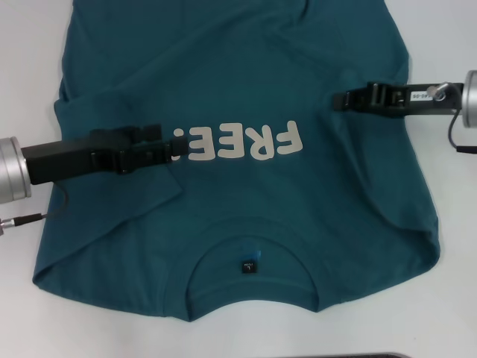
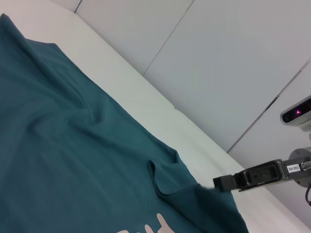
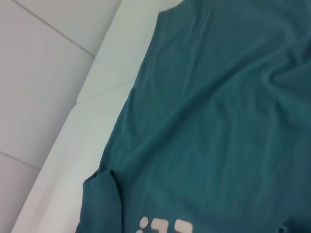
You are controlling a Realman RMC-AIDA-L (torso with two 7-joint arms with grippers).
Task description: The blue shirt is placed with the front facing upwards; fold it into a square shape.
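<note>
both arms end in silver cylinders with thin cables, each carrying a black tool, the left tool [image 1: 173,147] and the right tool [image 1: 339,98].

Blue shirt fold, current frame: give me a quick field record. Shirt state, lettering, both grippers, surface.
shirt: blue shirt lies front up on the white table, collar toward the robot
sleeves: both look folded inward over the body
lettering: pale "FREE!" across the chest, partly covered by the left gripper
label: small black label inside the neck
left gripper: left gripper over the chest at the end of the lettering
right gripper: right gripper at the shirt's right side, holding the folded sleeve
fold progress: body not yet folded into a square
</note>
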